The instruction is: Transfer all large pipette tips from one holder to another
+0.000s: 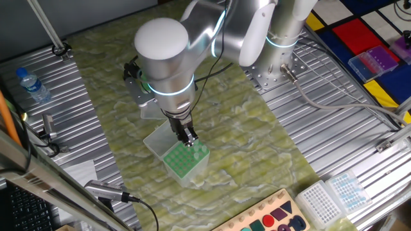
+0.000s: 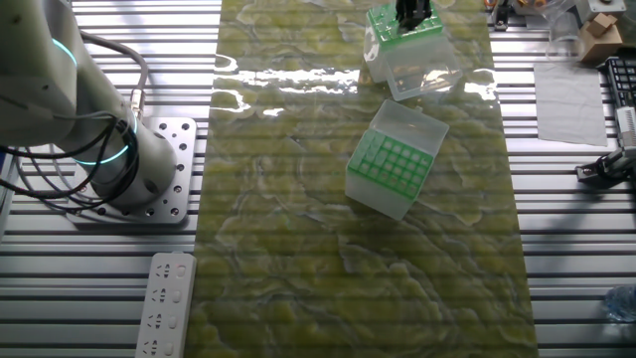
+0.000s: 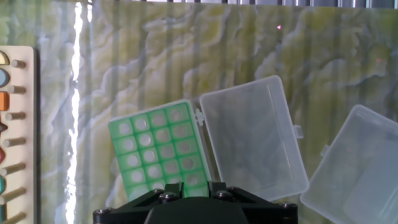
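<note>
Presently the tool (image 1: pixel 189 139) stood directly over the near holder (image 1: pixel 185 160), a green-gridded box with its clear lid (image 3: pixel 254 144) hinged open beside it. Whether the tool was clenched or released could not be told. The large pipette tips (image 1: pixel 198 149) appeared as a few pale cones seated in the grid at the holder's far corner from the lid; their count was unclear. The second holder (image 2: pixel 395 160), also green-gridded, sat close beside the first on the counter (image 2: pixel 298 249), its wells apparently vacant.

Judgement: the tips would be very light, thin-walled, stiff yet easily crushed, and slick. Hold should be taken at the wider top collar, squeezed gently and drawn straight upward, as a tilted pull could jam a tip or lift the light holder.
</note>
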